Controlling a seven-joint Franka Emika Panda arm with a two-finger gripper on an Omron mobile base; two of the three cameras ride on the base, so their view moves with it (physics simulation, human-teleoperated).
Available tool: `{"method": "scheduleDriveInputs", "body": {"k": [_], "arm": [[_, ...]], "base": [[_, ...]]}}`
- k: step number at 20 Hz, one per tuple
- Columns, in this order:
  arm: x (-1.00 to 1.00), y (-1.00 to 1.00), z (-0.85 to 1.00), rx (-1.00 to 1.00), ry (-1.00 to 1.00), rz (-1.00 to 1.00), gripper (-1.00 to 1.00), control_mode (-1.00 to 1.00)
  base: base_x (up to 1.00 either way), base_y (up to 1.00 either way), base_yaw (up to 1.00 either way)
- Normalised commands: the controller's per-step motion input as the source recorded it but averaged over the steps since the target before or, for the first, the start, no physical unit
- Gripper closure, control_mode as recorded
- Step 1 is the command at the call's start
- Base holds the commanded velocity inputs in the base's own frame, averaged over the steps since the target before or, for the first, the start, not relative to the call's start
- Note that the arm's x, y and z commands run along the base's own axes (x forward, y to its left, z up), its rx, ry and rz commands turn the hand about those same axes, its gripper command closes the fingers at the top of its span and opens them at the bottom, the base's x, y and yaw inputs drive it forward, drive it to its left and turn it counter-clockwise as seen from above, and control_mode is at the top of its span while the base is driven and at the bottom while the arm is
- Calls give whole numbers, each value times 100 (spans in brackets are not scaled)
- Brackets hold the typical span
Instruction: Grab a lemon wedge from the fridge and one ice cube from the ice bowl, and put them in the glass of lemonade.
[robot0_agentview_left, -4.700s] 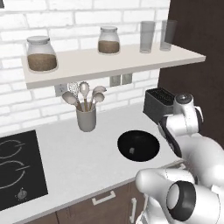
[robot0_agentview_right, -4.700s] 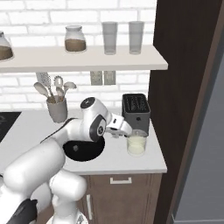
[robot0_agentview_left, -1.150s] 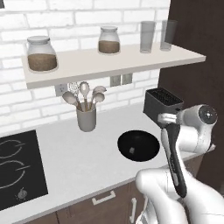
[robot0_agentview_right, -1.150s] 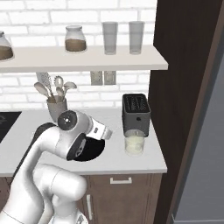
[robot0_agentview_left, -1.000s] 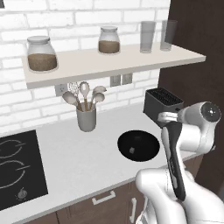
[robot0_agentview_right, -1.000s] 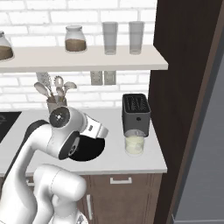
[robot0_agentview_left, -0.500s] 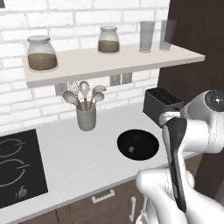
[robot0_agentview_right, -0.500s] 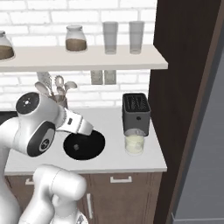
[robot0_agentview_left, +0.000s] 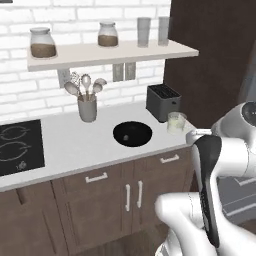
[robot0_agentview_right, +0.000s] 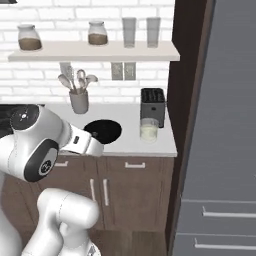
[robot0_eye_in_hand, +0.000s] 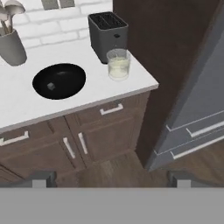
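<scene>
Pale grey, the ice cube (robot0_eye_in_hand: 50, 86) lies in the black bowl (robot0_eye_in_hand: 59, 80) at the frame's left, beside the glass of lemonade (robot0_eye_in_hand: 118, 64); probably slick and light, best pinched across flat faces. The hand (robot0_eye_in_hand: 109, 178) is spread, empty. The toaster (robot0_eye_in_hand: 108, 30) stands behind the glass; the fridge (robot0_eye_in_hand: 199, 100) at right is shut.

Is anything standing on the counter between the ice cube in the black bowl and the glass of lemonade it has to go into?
Nothing visible does. The ice cube lies in the ice bowl, and the counter stretch from there to the glass of lemonade is bare. The toaster stands behind the glass, off that line.
</scene>
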Motion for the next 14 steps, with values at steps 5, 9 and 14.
{"method": "scheduleDriveInputs", "body": {"k": [5, 9, 14], "arm": [[0, 0, 0, 0, 0, 0, -100, 100], [0, 0, 0, 0, 0, 0, -100, 100], [0, 0, 0, 0, 0, 0, -100, 100]], "base": [[-29, -100, 18], [-24, -100, 21], [-39, -100, 21]]}}
